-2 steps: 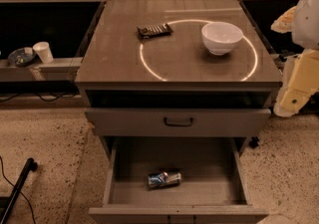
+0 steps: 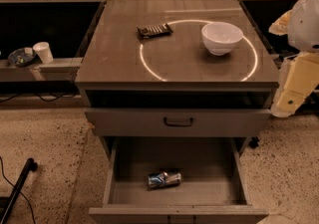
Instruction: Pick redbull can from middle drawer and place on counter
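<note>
The middle drawer (image 2: 198, 164) stands pulled out at the near edge. The redbull can (image 2: 164, 179) lies on its side on the drawer's flat floor, left of centre and toward the front wall, touching no side wall. Above it, the drawer front with a dark handle (image 2: 134, 121) is closed. On the desk (image 2: 112, 54), a white bowl (image 2: 222, 37) sits upright at the right, inside the white circle (image 2: 143, 63). A dark snack-bar wrapper (image 2: 154, 30) lies across the circle's far-left arc. The pincer (image 2: 294, 86) hangs off the desk's right side, well apart from the can. It is wide open.
</note>
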Available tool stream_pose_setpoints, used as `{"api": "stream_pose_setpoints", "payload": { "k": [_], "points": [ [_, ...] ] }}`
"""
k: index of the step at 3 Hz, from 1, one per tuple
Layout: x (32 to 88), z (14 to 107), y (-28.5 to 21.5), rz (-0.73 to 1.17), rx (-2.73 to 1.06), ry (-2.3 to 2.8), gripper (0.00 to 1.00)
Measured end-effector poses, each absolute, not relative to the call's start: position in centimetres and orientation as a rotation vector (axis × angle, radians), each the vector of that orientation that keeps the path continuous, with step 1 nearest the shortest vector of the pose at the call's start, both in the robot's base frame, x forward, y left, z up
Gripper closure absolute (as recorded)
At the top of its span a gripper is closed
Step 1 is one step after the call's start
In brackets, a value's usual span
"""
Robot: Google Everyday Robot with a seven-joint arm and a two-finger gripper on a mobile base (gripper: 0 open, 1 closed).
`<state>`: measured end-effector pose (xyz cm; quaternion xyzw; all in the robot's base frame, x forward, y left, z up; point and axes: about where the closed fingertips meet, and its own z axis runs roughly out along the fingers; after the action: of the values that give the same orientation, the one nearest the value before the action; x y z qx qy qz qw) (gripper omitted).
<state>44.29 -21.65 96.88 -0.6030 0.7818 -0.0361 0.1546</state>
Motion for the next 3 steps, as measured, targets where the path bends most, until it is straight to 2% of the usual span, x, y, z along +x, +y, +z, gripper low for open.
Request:
{"api": "stream_pose_setpoints", "payload": {
  "k": [1,3],
  "points": [
    [44.2,93.7,-20.3,-0.09,-1.755,2.207,0.0],
    [44.5,77.9,-16.3,-0.114,-1.848,2.23,0.0]
  ]
}}
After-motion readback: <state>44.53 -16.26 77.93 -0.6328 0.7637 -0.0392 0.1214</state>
